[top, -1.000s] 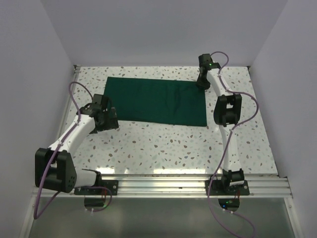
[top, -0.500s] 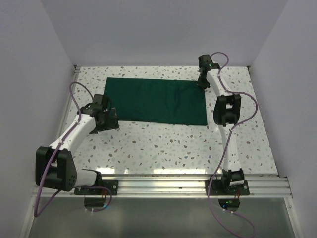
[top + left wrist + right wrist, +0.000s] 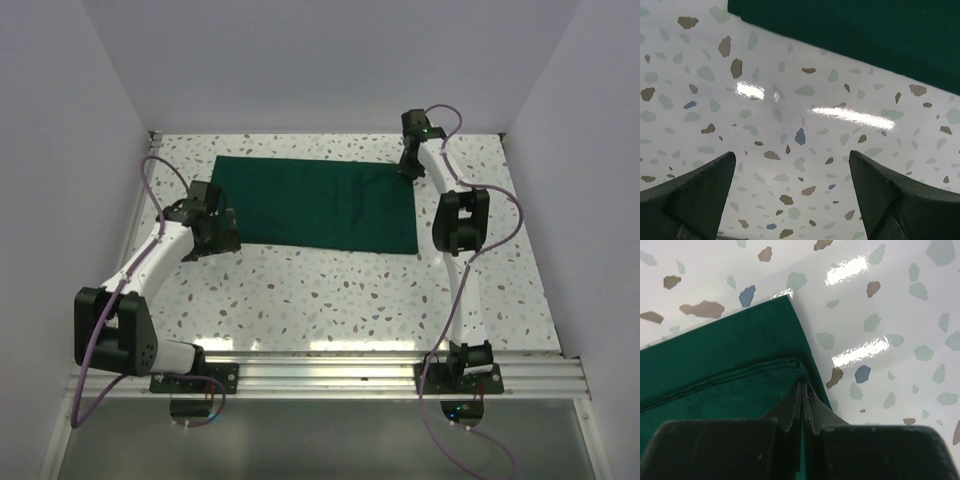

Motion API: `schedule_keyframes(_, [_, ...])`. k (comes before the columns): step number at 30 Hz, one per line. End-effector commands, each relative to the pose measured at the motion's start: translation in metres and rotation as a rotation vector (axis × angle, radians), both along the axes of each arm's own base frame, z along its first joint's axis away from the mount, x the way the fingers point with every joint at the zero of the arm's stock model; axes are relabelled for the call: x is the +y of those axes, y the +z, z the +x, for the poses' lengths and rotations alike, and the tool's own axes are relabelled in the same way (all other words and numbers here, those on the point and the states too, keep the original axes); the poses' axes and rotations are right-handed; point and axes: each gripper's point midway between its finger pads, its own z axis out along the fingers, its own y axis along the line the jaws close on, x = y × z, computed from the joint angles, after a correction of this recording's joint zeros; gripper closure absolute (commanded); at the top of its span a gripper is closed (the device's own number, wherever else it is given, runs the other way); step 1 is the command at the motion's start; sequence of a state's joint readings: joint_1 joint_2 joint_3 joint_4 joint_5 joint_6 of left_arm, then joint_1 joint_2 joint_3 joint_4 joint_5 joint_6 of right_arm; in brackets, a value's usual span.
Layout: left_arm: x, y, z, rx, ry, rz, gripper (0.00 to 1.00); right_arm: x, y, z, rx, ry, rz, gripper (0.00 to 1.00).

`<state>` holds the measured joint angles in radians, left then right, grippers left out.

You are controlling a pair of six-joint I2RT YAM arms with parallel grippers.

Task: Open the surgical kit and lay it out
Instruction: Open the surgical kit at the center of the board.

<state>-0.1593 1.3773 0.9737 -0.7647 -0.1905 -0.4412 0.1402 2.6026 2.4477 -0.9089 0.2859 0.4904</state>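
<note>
The dark green cloth wrap (image 3: 320, 205) lies spread flat at the back of the table. No steel tray or instruments show in any view. My left gripper (image 3: 226, 233) is open and empty, low over bare tabletop just near of the cloth's left near corner. In the left wrist view the left gripper (image 3: 791, 155) has its jaws wide apart and the cloth's edge (image 3: 865, 35) lies ahead of them. My right gripper (image 3: 407, 168) is at the cloth's far right corner. In the right wrist view the right gripper (image 3: 803, 385) is shut on a pinched fold of the cloth (image 3: 715, 370).
The speckled white tabletop (image 3: 330, 290) is walled on the left, back and right. The arm bases stand on a metal rail (image 3: 330, 365) at the near edge.
My left gripper has moved a little farther away, closer to the cloth's left near corner. The right arm and the cloth have not visibly moved.
</note>
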Motion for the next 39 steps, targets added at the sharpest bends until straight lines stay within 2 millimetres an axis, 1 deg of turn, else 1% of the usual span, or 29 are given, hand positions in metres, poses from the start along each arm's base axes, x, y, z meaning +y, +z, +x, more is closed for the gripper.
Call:
schedule_keyframes(1, [0.003,0.024,0.022,-0.073,-0.007,0.027,0.00,0.015,0.075,-0.001,-0.116,0.047,0.051,1.00])
schedule_keyframes(3, [0.005,0.034,0.028,-0.095,0.003,0.039,0.00,0.020,0.083,-0.008,-0.112,0.064,0.068,1.00])
schedule_keyframes(7, [0.008,0.055,0.037,-0.144,0.024,0.050,0.00,0.038,0.092,-0.025,-0.089,0.117,0.104,1.00])
schedule_keyframes(8, [0.009,0.060,0.038,-0.160,0.027,0.050,0.00,0.045,0.086,-0.033,-0.063,0.136,0.125,1.00])
schedule_keyframes(10, [0.008,0.072,0.043,-0.196,0.036,0.041,0.00,0.058,0.098,-0.042,-0.073,0.170,0.147,1.00])
schedule_keyframes(12, [0.006,0.085,0.046,-0.232,0.037,0.029,0.00,0.074,0.096,-0.059,-0.038,0.213,0.186,1.00])
schedule_keyframes(13, [0.006,0.088,0.047,-0.242,0.040,0.026,0.00,0.088,0.110,-0.070,-0.050,0.247,0.203,1.00])
schedule_keyframes(14, [0.007,0.094,0.048,-0.260,0.043,0.027,0.00,0.094,0.100,-0.085,-0.006,0.268,0.214,1.00])
schedule_keyframes(15, [0.006,0.102,0.050,-0.280,0.046,0.024,0.00,0.105,0.100,-0.098,0.014,0.299,0.234,1.00])
schedule_keyframes(16, [0.007,0.106,0.052,-0.291,0.049,0.024,0.00,0.127,0.103,-0.115,0.034,0.366,0.253,1.00])
schedule_keyframes(18, [0.008,0.119,0.056,-0.331,0.057,0.027,0.00,0.142,0.102,-0.161,0.104,0.430,0.261,1.00])
schedule_keyframes(19, [0.009,0.122,0.057,-0.344,0.061,0.030,0.00,0.168,0.101,-0.190,0.142,0.519,0.279,1.00])
schedule_keyframes(20, [0.011,0.128,0.059,-0.365,0.070,0.039,0.00,0.171,0.101,-0.225,0.183,0.560,0.282,1.00])
schedule_keyframes(21, [0.013,0.135,0.062,-0.386,0.077,0.046,0.00,0.173,0.099,-0.251,0.226,0.587,0.276,1.00])
schedule_keyframes(22, [0.015,0.141,0.064,-0.404,0.084,0.052,0.00,0.189,0.096,-0.284,0.268,0.649,0.283,1.00])
schedule_keyframes(23, [0.019,0.147,0.065,-0.426,0.097,0.068,0.00,0.181,0.082,-0.319,0.343,0.659,0.264,1.00])
schedule_keyframes(24, [0.020,0.157,0.068,-0.453,0.105,0.071,0.00,0.175,0.094,-0.345,0.346,0.672,0.263,1.00])
schedule_keyframes(25, [0.022,0.162,0.069,-0.467,0.111,0.078,0.00,0.177,0.096,-0.373,0.377,0.685,0.283,1.00])
schedule_keyframes(26, [0.024,0.168,0.071,-0.491,0.120,0.086,0.00,0.163,0.081,-0.403,0.455,0.672,0.275,1.00])
schedule_keyframes(27, [0.025,0.176,0.074,-0.513,0.123,0.089,0.00,0.152,0.092,-0.425,0.457,0.676,0.290,1.00])
schedule_keyframes(28, [0.025,0.180,0.075,-0.524,0.125,0.091,0.00,0.146,0.092,-0.442,0.485,0.662,0.293,1.00])
schedule_keyframes(29, [0.026,0.183,0.077,-0.539,0.127,0.091,0.00,0.132,0.086,-0.460,0.528,0.643,0.280,1.00])
schedule_keyframes(30, [0.025,0.187,0.079,-0.549,0.126,0.088,0.00,0.120,0.097,-0.478,0.522,0.644,0.282,1.00])
schedule_keyframes(32, [0.023,0.190,0.081,-0.557,0.127,0.079,0.00,0.104,0.100,-0.496,0.534,0.611,0.279,1.00])
schedule_keyframes(33, [0.022,0.191,0.082,-0.560,0.125,0.074,0.00,0.092,0.104,-0.507,0.561,0.592,0.257,1.00])
schedule_keyframes(34, [0.022,0.191,0.083,-0.560,0.125,0.069,0.00,0.084,0.109,-0.512,0.538,0.583,0.254,1.00])
schedule_keyframes(36, [0.020,0.189,0.083,-0.555,0.127,0.056,0.00,0.066,0.111,-0.526,0.575,0.560,0.213,1.00])
schedule_keyframes(38, [0.017,0.187,0.083,-0.550,0.118,0.045,0.00,0.056,0.110,-0.536,0.586,0.554,0.210,1.00])
schedule_keyframes(39, [0.016,0.186,0.083,-0.549,0.118,0.041,0.00,0.050,0.109,-0.540,0.600,0.548,0.190,0.57])
